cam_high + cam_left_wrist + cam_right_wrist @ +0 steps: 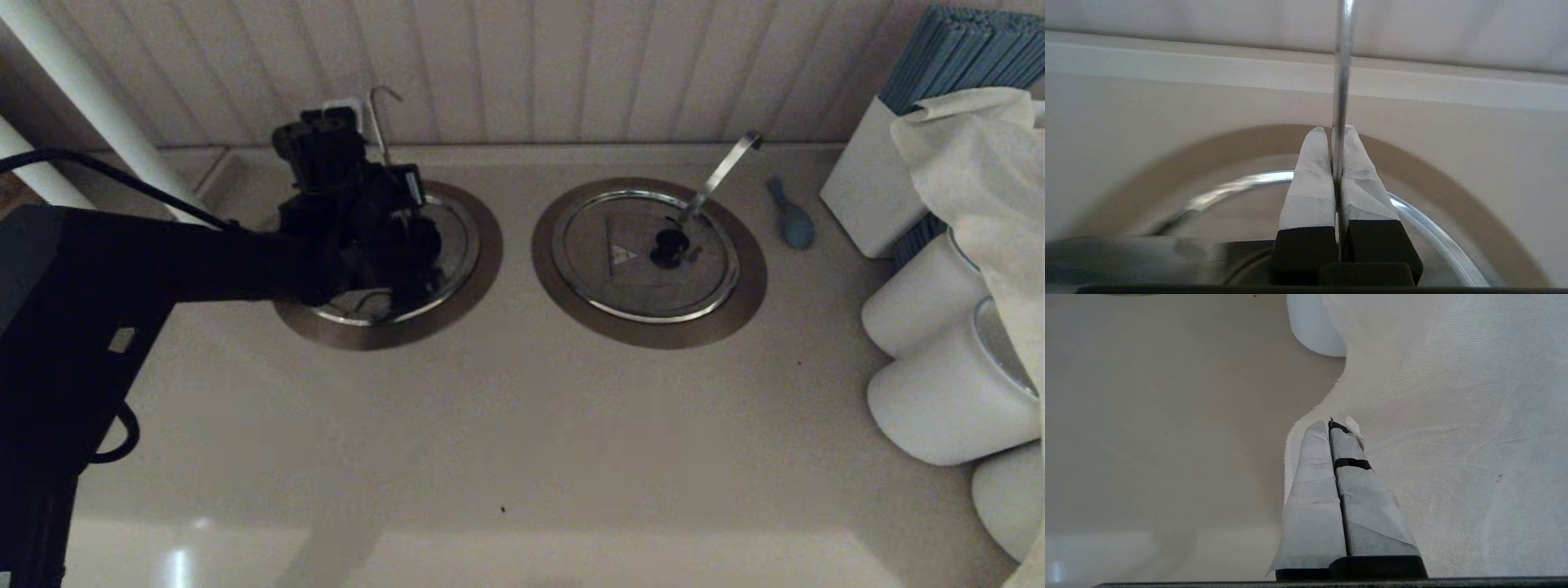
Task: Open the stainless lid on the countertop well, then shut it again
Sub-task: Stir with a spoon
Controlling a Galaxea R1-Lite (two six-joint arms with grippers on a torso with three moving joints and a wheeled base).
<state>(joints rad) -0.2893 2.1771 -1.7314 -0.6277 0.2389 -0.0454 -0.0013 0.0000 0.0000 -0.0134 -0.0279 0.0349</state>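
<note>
The stainless lid (457,237) lies in the left countertop well, whose brown-grey collar (483,273) shows round it. My left arm hides most of the lid and its knob. The thin hooked rod (377,122) rises at the well's far side. My left gripper (392,220) hangs low over the lid, pointing at the back wall. In the left wrist view the left gripper (1333,131) is shut on the rod (1342,81), which is held between the fingers. The shiny rim (1241,183) curves below them. My right gripper (1337,424) is shut over a white cloth (1453,437), out of the head view.
The twin well's lid (633,261) lies shut at centre right with its wide flat ladle handle (722,175). A blue object (790,216) lies beside it. White cylinders (939,392), a white box (869,188) and a draped cloth (980,163) fill the right side. The panelled wall stands close behind.
</note>
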